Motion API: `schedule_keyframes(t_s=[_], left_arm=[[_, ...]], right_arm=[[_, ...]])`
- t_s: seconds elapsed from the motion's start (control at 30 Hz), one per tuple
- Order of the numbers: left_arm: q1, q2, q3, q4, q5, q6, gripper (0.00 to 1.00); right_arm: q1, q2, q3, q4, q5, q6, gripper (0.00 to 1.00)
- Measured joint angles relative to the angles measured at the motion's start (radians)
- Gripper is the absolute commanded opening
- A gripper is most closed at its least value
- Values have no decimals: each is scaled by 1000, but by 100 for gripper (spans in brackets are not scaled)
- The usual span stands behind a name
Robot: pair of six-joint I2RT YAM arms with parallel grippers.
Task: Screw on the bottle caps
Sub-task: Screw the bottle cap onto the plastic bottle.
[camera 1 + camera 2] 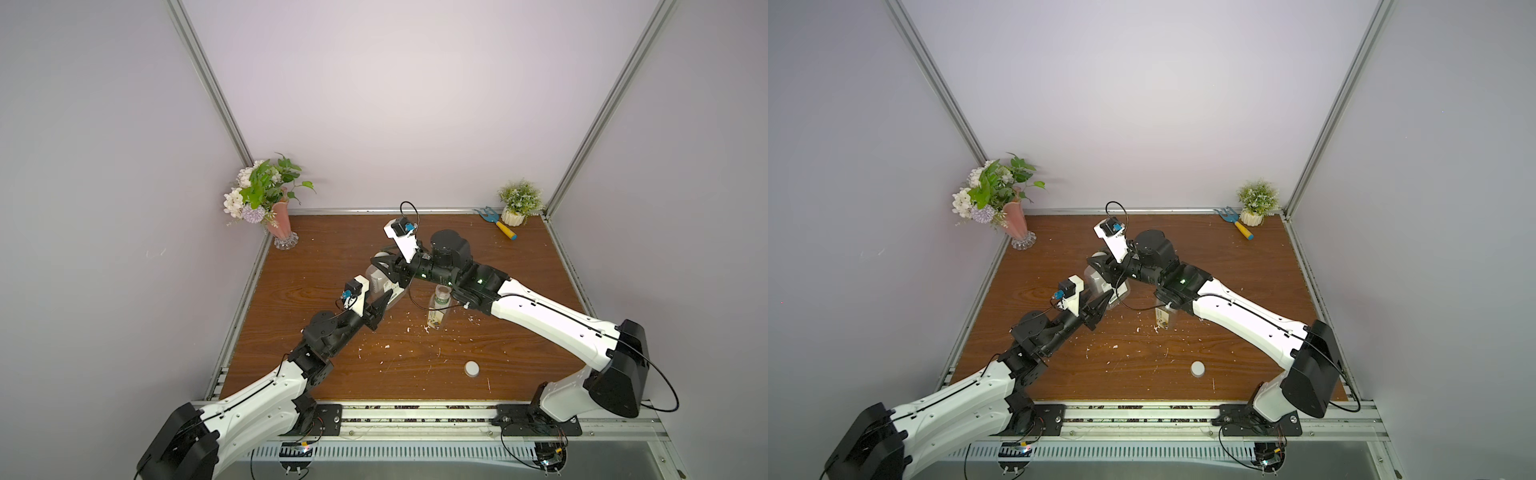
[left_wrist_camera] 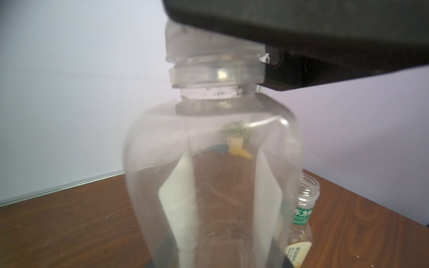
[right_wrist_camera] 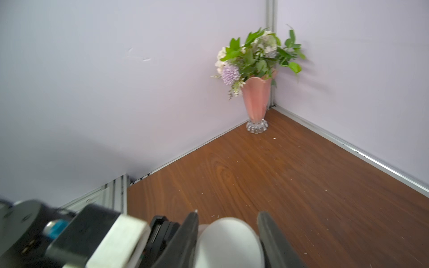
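1. The squarish bottle [image 1: 375, 279] is held upright in the air above the middle of the desk [image 1: 316, 266]. A white label shows on its side in both top views.
2. The left jaws are closed on the body of the squarish bottle. In the left wrist view one finger shows at each side, low on its clear wall [image 2: 209, 174].
3. The right jaws are partly closed and pinch a white cap [image 3: 228, 241] by its rim. One dark finger [image 3: 185, 239] presses on each side.
4. This held cap sits on top of the squarish bottle's neck [image 2: 216, 74]. I cannot tell how far it is threaded on.
5. The round bottle [image 1: 439, 309] stands upright with an open mouth, just beside the squarish bottle on the right arm's side. It sits under that arm's wrist.
6. The second cap [image 1: 472, 368] lies flat on the desk, well apart from the squarish bottle, beyond the round bottle and toward the front edge.
7. A pink vase [image 1: 279, 224] of flowers stands well apart from the squarish bottle, in the back corner on the left arm's side.
8. A small potted plant [image 1: 520, 201] and a blue and yellow hand fork [image 1: 498, 224] are farther from the squarish bottle, in the opposite back corner.
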Motion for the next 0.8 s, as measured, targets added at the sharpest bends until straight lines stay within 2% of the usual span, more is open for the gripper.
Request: schedule_keyframes(t_s=[0.27, 0.5, 0.53, 0.57, 0.67, 0.73, 0.8], left_arm=[[6, 144, 93, 41, -114, 35, 1], [9, 212, 144, 76, -167, 40, 1], [11, 218, 147, 83, -169, 41, 1], [11, 224, 150, 86, -171, 42, 1], [20, 237, 157, 99, -150, 50, 0], [32, 244, 158, 108, -110, 58, 0], [38, 254, 164, 114, -63, 65, 0]], right_arm=[[74, 128, 205, -143, 403, 99, 0], [124, 269, 456, -339, 653, 192, 0], [125, 284, 489, -366, 668, 204, 5], [125, 294, 509, -386, 681, 211, 23], [121, 288, 514, -398, 677, 208, 54], [103, 270, 500, -387, 619, 203, 66], [66, 241, 467, -369, 526, 188, 71]])
